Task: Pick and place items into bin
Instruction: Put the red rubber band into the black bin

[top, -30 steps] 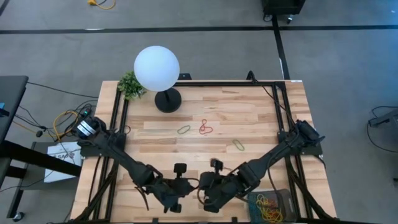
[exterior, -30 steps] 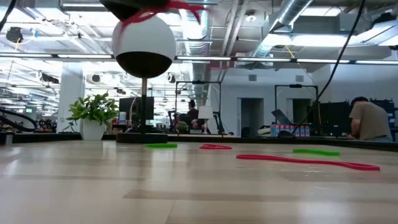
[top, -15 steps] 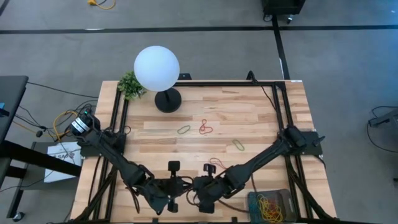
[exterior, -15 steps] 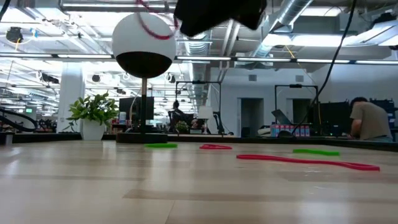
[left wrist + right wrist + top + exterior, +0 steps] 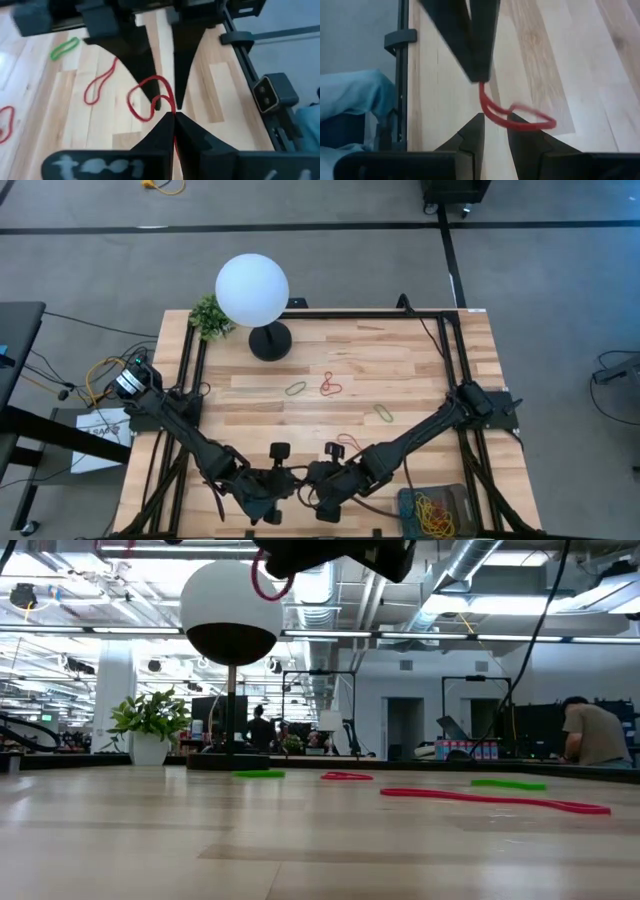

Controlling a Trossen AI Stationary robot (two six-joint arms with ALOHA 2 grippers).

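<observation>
We note the table [image 5: 420,360] carries a globe lamp [image 5: 252,290] at upper centre, clear of the work. The bin [image 5: 436,510], lower right, already holds several bands. Both grippers meet at bottom centre: the left gripper [image 5: 173,116] is clamped on a red band [image 5: 145,100], while the right gripper [image 5: 493,119] stands apart around it. Four loose bands [image 5: 327,385] remain mid-table.

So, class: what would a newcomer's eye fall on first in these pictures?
Probably the two end effectors meeting at the table's near edge, the left end effector pinching a red rubber band while the right end effector faces it, fingers apart. Next, the white globe lamp at the far edge, and the bin of coloured bands at the near right corner.
</observation>
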